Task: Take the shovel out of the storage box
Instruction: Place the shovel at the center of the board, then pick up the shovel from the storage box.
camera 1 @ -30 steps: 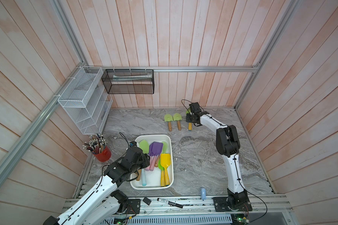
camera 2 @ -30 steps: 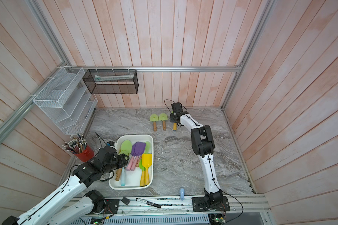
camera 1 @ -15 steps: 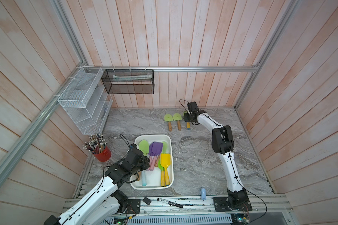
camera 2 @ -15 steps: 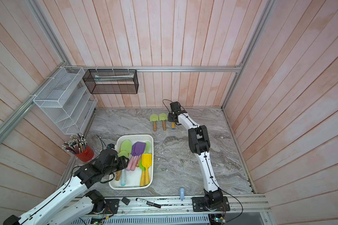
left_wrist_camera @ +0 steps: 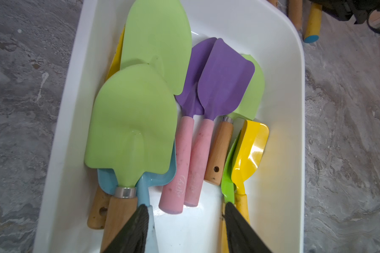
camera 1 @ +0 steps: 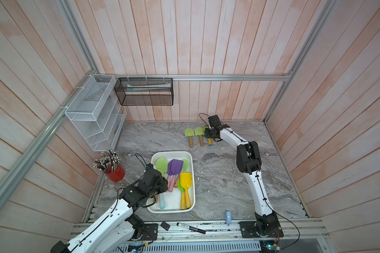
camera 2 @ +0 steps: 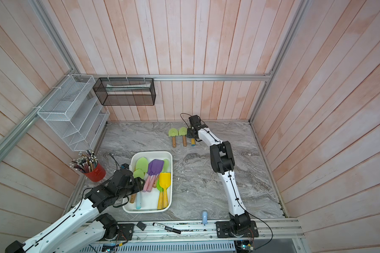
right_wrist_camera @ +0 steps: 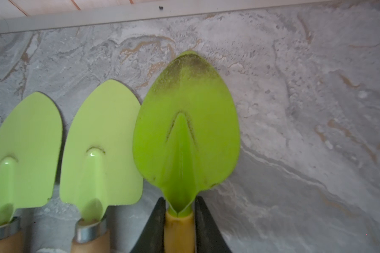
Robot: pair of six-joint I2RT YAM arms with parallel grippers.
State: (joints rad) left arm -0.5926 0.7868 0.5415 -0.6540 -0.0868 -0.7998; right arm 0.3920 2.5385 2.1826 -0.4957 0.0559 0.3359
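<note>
The storage box (camera 1: 193, 175) (camera 2: 171, 175) (left_wrist_camera: 301, 109) is a white tub near the table's front, holding several shovels: green, purple, yellow and blue. My left gripper (camera 1: 164, 186) (camera 2: 138, 184) (left_wrist_camera: 184, 208) hangs open over its near left end, with mostly the box floor between its fingers. At the back, my right gripper (camera 1: 210, 132) (camera 2: 190, 132) (right_wrist_camera: 179, 201) is opening around the yellow handle of a bright green shovel (camera 1: 210, 142) (camera 2: 193, 142) (right_wrist_camera: 184, 131). That shovel rests on the marble beside two pale green shovels (camera 1: 194, 133) (right_wrist_camera: 101, 142).
A red cup of pencils (camera 1: 115, 173) stands left of the box. A white wire rack (camera 1: 94, 114) and a black mesh basket (camera 1: 144, 92) hang on the walls. A black marker (camera 1: 191, 227) and a small blue item (camera 1: 228, 216) lie at the front rail.
My right gripper has carried the bright green shovel a little to the left, up against the two pale green ones. The left arm has barely moved.
</note>
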